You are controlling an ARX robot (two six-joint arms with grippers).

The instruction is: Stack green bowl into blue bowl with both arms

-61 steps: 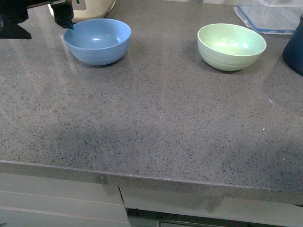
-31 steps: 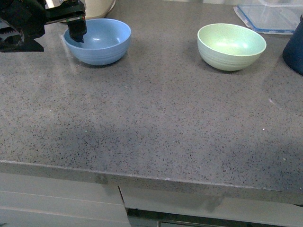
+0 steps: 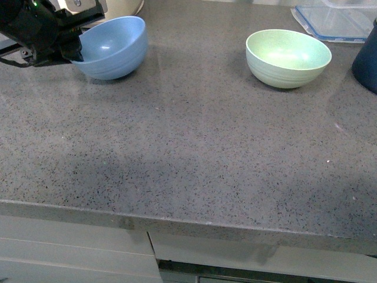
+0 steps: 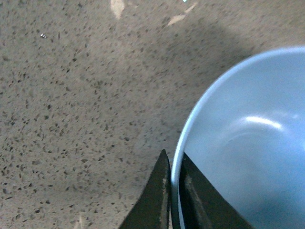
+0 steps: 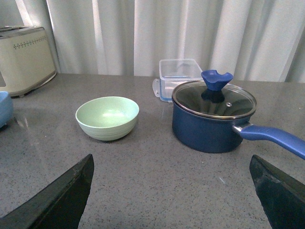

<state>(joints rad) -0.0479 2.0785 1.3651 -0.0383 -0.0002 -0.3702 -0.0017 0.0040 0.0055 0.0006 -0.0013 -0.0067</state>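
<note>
**Front view.** The left hand (image 3: pixel 78 52) is clenched on the near-left rim of the blue bowl (image 3: pixel 115 47), at the far left of the bench (image 3: pixel 194 153).
- The bowl is tipped, its mouth leaning toward the left. My read is that a pinch on one edge tilts it like this and suits lifting or dragging it toward the middle.
- I cannot tell whether its base touches the bench.
- The green bowl (image 3: pixel 288 58) stands upright and untouched, well apart to the right.
- The right hand is not in this view.
- Most of the left arm is cut off by the frame edge, as are a navy pot (image 3: pixel 366 62) at the right and a clear container (image 3: pixel 330 22) at the back.

**Left wrist view.** Two dark fingers (image 4: pixel 157 191) straddle the blue rim, one outside the wall and one inside, closed tight on it.
- Only part of the bowl shows.
- Its underside and far rim are out of sight, so the tilt cannot be read here.

**Right wrist view.** The right hand (image 5: pixel 170 164) is released, with its fingers spread wide and nothing between them.
- It is held above the bench and faces the green bowl, which sits farther off and near the pot.
- It looks lined up for an approach it has not yet begun.
- Only the fingers' inner edges show.
- The pot handle runs out of frame.
- The blue bowl is a mere sliver at the picture's edge, below a cream toaster (image 5: pixel 26 57).
</note>
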